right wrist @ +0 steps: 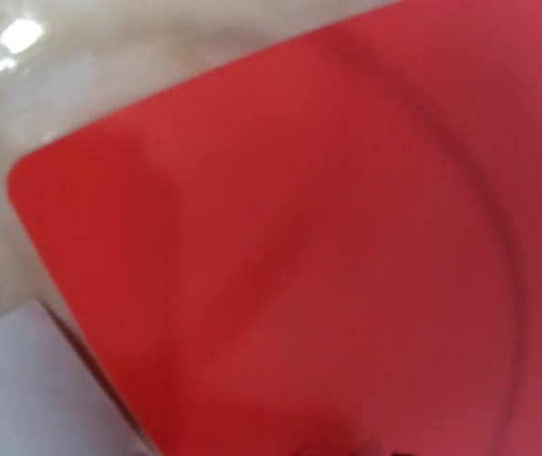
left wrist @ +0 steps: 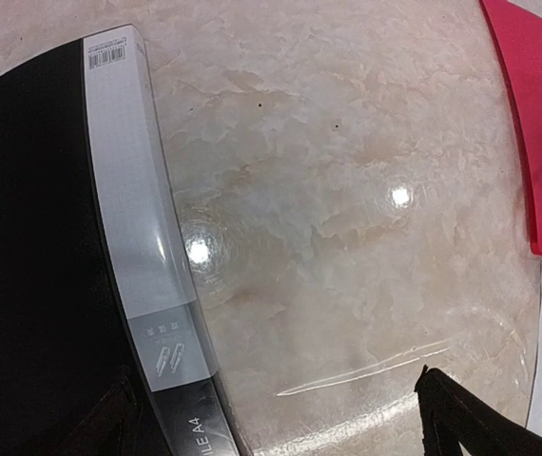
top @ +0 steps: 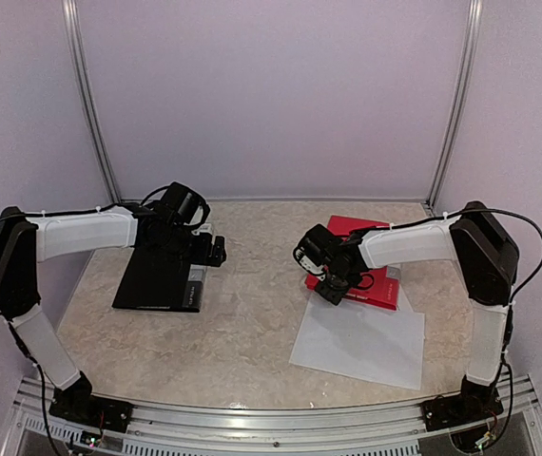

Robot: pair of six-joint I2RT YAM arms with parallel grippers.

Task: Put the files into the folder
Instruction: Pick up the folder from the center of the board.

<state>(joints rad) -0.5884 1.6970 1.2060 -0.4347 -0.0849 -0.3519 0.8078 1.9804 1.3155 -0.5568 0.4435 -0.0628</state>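
**Table**: marbled top, boxed in by pale walls at the back and both sides. A wide bare strip is running down the middle, between the two folders.

**Paper sheets**: white, blank side showing, lying flat on the right half of the table toward the near edge. Their far edge is meeting the near edge of the red folder; which one is overlapping the other cannot be told. Their left edge is bordering the open middle strip.

**Red folder**: lying flat at the right rear, with its rounded corner facing the bare table.

**Black folder**: lying flat on the left, well apart from the sheets, with its grey spine edging the middle strip.

**Left gripper**: hovering over the black folder's right edge, with its fingers standing wide apart and holding nothing.

**Right gripper**: hanging low at the red folder's near left edge, where the sheets begin. The wrist view is filling with red and the fingers are hidden, so its state cannot be told.
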